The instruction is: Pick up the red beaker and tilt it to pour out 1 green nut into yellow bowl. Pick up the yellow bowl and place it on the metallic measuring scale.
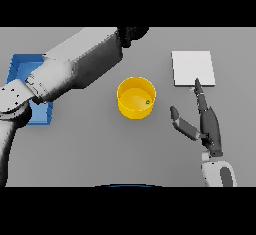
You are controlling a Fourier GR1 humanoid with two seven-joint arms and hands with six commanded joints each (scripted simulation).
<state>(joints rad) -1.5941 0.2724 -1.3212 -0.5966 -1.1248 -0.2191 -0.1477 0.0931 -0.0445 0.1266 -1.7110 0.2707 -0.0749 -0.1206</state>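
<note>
Nearest, the right hand (210,124) lies low on the grey table (90,149), fingers straight and thumb spread, holding nothing; its fingertip reaches to the near edge of the metallic measuring scale (193,68). Left of it, apart from the thumb, the yellow bowl (136,97) stands upright at the table's middle with 1 green nut (148,101) inside near its right wall, so the pour looks done. The bowl is likely light and stiff with a smooth, possibly slippery wall; grasping around the wall, thumb opposite fingers, should hold it level. Farther off, the left arm (75,71) crosses a blue tray (20,66); the left hand (134,33) is dark at the far edge, its fingers unreadable, and the red beaker is not visible.
</note>
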